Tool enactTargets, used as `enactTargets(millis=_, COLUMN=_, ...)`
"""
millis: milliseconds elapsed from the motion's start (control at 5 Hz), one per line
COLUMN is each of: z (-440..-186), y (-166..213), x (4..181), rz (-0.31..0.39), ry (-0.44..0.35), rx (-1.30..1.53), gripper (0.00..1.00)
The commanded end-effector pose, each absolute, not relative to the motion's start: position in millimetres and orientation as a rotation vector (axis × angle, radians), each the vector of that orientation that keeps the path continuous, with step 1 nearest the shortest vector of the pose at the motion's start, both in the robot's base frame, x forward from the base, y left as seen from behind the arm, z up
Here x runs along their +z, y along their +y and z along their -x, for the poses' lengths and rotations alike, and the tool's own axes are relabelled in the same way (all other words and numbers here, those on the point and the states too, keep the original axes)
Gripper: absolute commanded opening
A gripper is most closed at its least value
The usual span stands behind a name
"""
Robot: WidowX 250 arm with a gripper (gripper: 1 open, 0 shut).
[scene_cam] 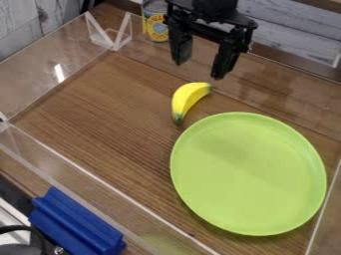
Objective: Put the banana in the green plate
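A small curved yellow banana (189,100) lies on a brown wooden bench (100,118), just beyond the upper left edge of a large round lime-green plate (248,173). Above it, at the top of the view, a black end effector (205,56) points downward, its two fingers spread apart with nothing between them. The banana is outside the plate and ungripped, so the task seems to be at its start: the grasp, the lift, the short carry and the release are all left to do. The plate's surface is bare, with ample room to receive the fruit. The banana's darker tip points down toward the plate's rim, and the gap there is narrow, so a finger coming down on that side could catch the rim. Bare wood to the banana's left offers more open room. The plate sits near the right side of the bench, close to the raised border. At lower left is a blue bin-like object (75,227), perhaps a small container, though it is cut off and hard to make out; it lies well apart from the path between banana and plate.
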State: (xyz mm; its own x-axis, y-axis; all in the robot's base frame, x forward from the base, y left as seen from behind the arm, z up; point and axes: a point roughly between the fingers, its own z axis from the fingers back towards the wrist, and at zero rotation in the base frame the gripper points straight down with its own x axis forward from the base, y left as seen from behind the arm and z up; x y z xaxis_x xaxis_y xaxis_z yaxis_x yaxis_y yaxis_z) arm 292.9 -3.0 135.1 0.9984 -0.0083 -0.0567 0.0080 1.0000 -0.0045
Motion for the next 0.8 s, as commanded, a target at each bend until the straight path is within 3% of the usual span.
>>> enactTargets(millis=0, z=-299.7, y=1.0, x=122.7, rz=0.002, ry=0.06, rx=-0.018, gripper=1.0)
enactTargets(millis=600, z=-327.8, y=18.7, x=91.0, rz=-0.006, ry=0.027, rx=-0.121, gripper=1.0)
